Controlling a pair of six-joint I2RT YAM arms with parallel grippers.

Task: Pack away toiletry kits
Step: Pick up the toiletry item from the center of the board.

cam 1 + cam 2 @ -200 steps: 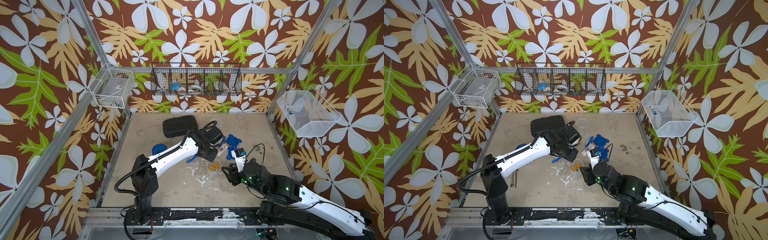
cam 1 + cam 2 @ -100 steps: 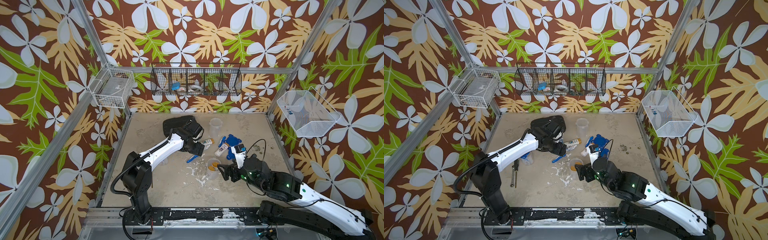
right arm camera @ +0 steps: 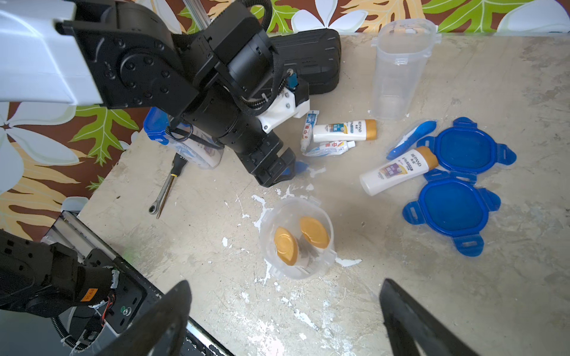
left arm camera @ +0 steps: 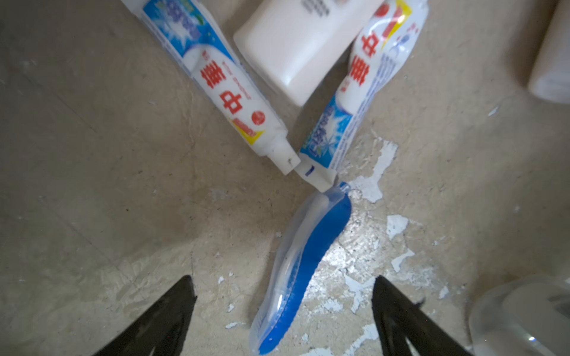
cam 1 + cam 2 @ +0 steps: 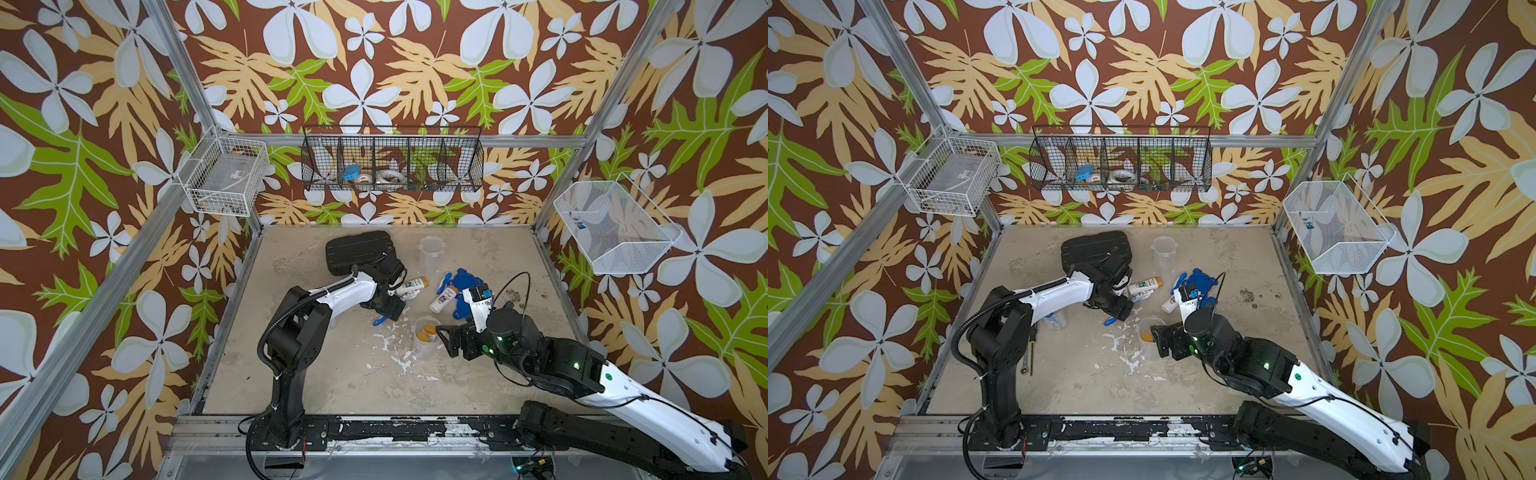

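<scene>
An open clear tumbler (image 3: 297, 240) stands mid-table with two orange-capped bottles upright inside. My right gripper (image 3: 285, 282) is open just to the right of it, holding nothing. My left gripper (image 4: 283, 279) is open, its fingers either side of a wrapped blue toothbrush (image 4: 305, 262) on the floor. Beyond it lie two toothpaste tubes (image 4: 222, 83) and a white bottle (image 4: 296, 46). Another bottle (image 3: 398, 169), a second toothbrush (image 3: 411, 138) and two blue lids (image 3: 452, 206) lie to the right. An empty tumbler (image 5: 431, 253) stands at the back; a lidded one (image 3: 185, 141) sits under the left arm.
A black ribbed case (image 5: 359, 251) lies at the back behind the left wrist. A ratchet wrench (image 3: 166, 188) lies near the left edge. Wire baskets hang on the back wall (image 5: 392, 164), left wall (image 5: 226, 174) and right wall (image 5: 611, 226).
My left arm swung left, away from the tumbler area, and came down over the wrapped toothbrush. My right arm has hardly moved.
</scene>
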